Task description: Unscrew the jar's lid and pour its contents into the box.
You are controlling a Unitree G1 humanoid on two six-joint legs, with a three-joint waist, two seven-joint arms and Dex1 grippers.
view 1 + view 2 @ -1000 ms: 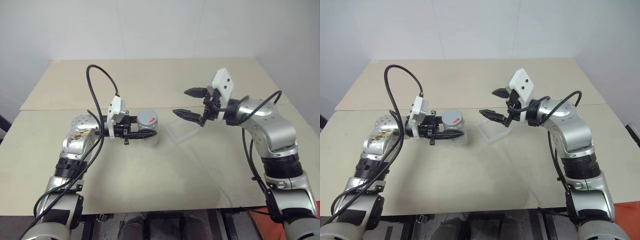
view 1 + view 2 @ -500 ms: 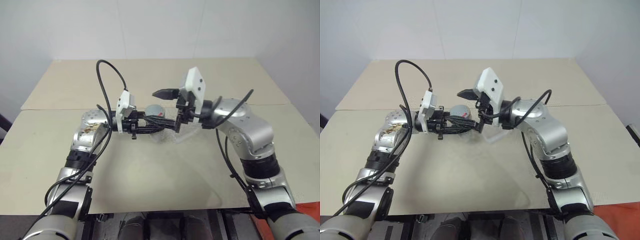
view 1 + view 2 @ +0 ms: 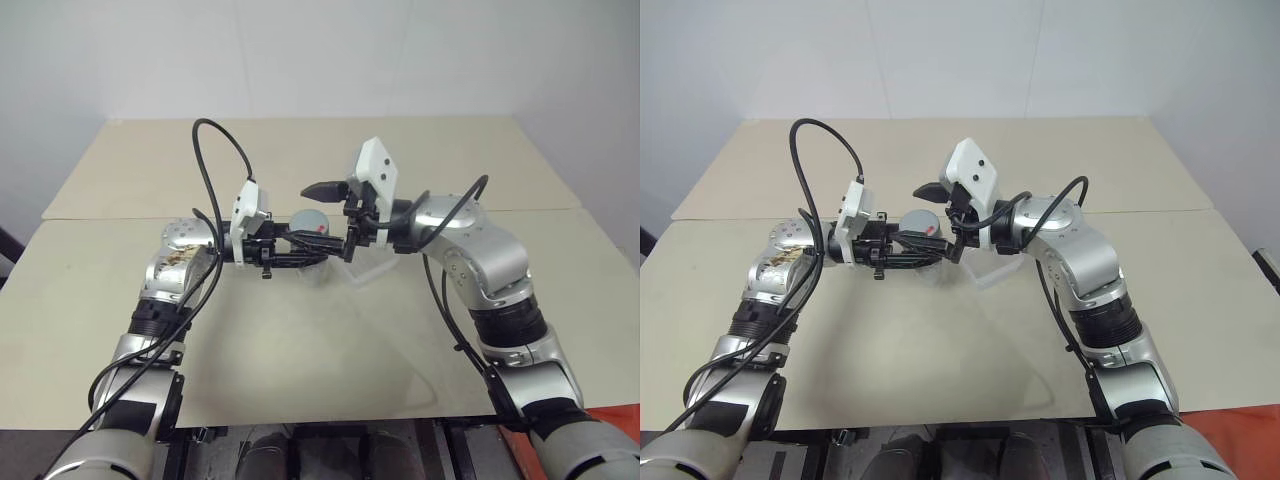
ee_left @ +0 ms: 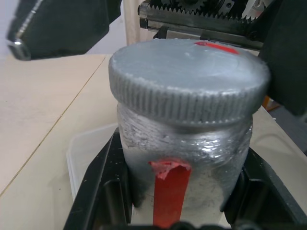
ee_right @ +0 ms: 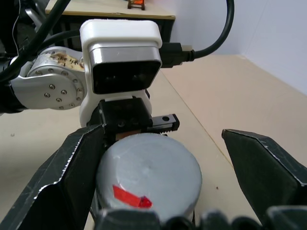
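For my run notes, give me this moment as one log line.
left gripper: shut on jar | right gripper: open, straddling lid | lid: on jar | box: on table, beside jar

Silver arms (image 3: 490,270), black cables (image 3: 215,160), white wrist cameras (image 3: 372,172), black fingers (image 5: 76,172)
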